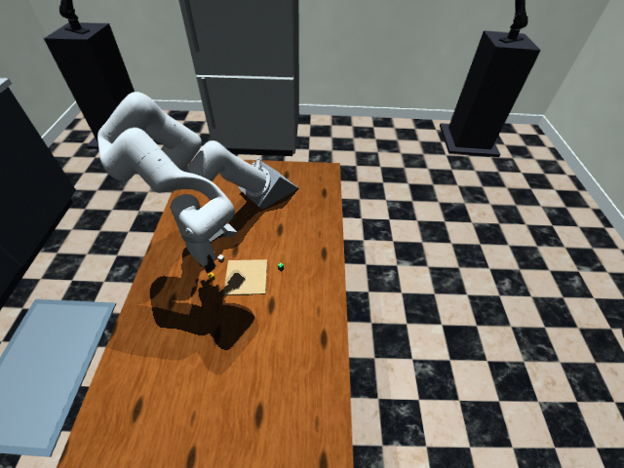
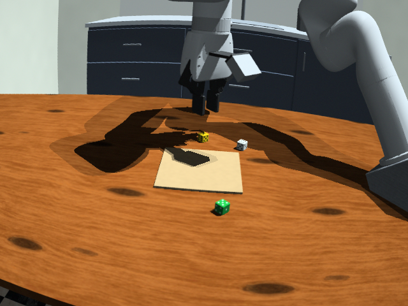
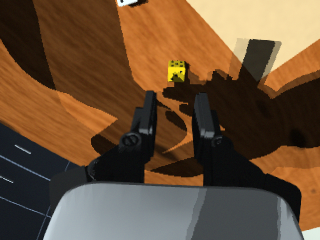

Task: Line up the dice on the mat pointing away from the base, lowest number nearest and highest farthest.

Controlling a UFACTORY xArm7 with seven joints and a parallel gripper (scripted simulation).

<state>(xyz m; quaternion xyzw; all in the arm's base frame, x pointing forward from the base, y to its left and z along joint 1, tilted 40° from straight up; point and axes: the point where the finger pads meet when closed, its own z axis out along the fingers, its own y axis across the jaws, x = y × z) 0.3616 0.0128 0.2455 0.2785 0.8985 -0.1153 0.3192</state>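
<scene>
A tan mat [image 1: 247,276] lies flat on the wooden table; it also shows in the exterior view [image 2: 201,171] and the wrist view [image 3: 267,0]. A yellow die [image 2: 203,136] [image 3: 176,71] sits on the table just beyond the middle of the mat's far edge, also seen from the wrist. A white die [image 2: 241,144] sits on the table off the mat's far right corner. A green die [image 2: 222,206] sits on the table in front of the mat's near edge. My gripper [image 2: 206,106] [image 3: 175,106] hangs above the table just beyond the yellow die, fingers narrowed with an empty gap.
The arm's base [image 2: 389,184] stands at the right of the table. Dark cabinets [image 2: 138,59] stand beyond the table's far edge. The arm casts a dark shadow over the mat's far left corner.
</scene>
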